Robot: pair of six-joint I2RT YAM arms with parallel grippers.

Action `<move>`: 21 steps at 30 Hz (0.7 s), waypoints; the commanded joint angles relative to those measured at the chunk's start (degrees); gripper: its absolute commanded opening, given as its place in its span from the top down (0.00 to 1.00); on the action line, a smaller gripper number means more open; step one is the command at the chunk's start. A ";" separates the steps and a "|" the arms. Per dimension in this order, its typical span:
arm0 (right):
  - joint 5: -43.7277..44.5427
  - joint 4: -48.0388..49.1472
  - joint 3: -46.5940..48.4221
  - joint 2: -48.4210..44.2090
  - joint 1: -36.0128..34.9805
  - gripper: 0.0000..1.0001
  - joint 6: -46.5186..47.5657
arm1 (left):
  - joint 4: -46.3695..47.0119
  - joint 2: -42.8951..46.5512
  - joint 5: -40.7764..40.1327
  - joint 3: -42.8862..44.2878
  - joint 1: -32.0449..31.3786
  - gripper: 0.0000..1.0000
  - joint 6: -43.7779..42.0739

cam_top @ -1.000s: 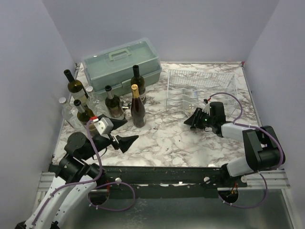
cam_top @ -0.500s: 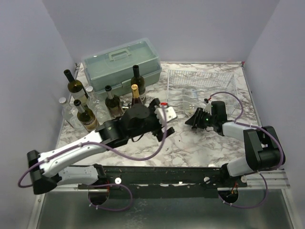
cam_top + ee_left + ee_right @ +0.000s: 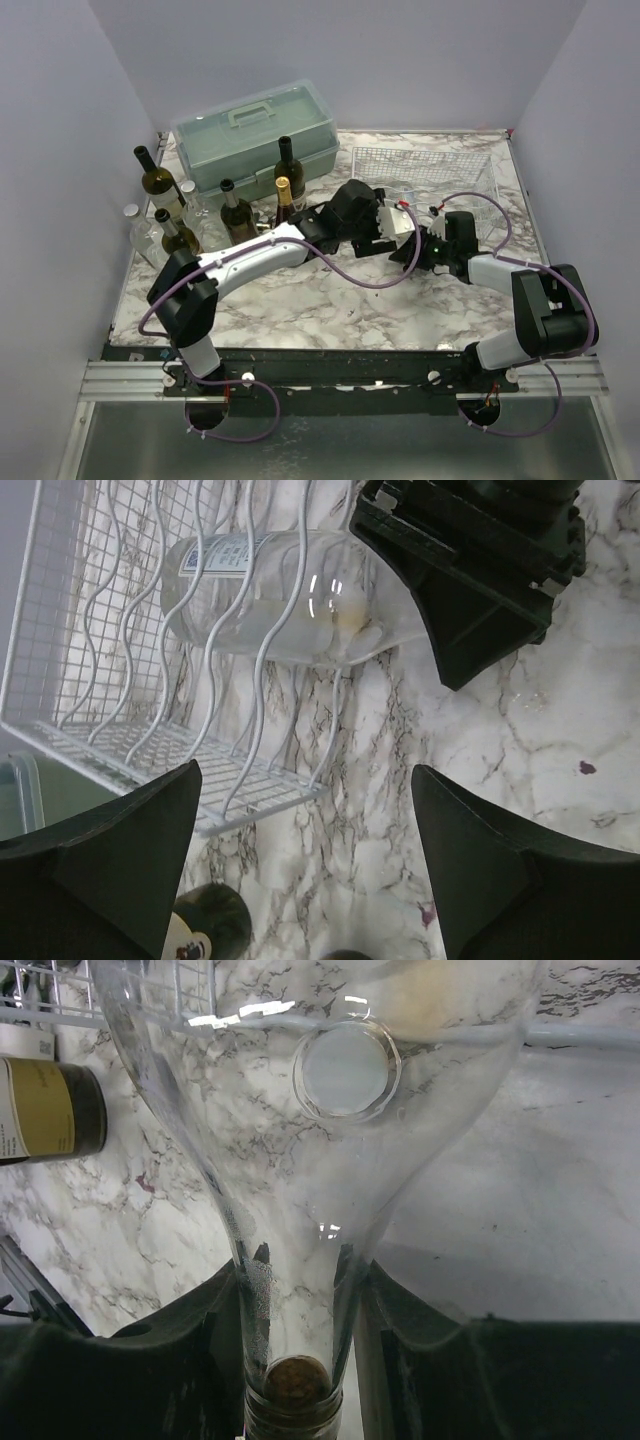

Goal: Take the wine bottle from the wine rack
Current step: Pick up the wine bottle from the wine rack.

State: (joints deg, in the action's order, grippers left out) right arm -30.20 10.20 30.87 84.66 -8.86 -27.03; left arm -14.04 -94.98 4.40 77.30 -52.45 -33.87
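Right pincer (image 3: pixel 300 1310) grips the wine bottle (image 3: pixel 320 1160) at the wine rack (image 3: pixel 110 742) rim; left pincer (image 3: pixel 305 780) gapes nearby.

A white, grey-veined marble tabletop (image 3: pixel 330 300) sits enclosed on three sides by plain pale lavender walls (image 3: pixel 400 60), evenly lit.

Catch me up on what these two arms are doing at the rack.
The right gripper is shut on the neck of a clear wine bottle that lies on its side in the white wire wine rack, not yet lifted out. The left arm stretches across the table, with the left gripper open just in front of the bottle's body, holding nothing. Several other bottles stand at the far left beside a grey-green toolbox.
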 commanded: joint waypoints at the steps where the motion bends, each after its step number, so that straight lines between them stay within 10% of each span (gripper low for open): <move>1: -4.75 -0.57 1.49 0.12 -0.01 1.00 0.82 | 7.22 -3.94 5.16 1.80 0.90 0.14 -10.15; 9: -6.31 -0.74 1.66 0.72 0.13 1.00 0.35 | 9.40 -13.03 2.29 6.82 2.68 0.22 -14.73; 21: -9.40 -6.17 3.38 -0.53 0.07 1.00 0.60 | 6.62 -20.07 0.83 12.79 4.10 0.60 -14.29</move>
State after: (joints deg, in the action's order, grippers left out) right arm -32.40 7.84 32.08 84.77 -8.19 -28.58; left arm -6.13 -112.95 5.96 86.56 -48.51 -47.86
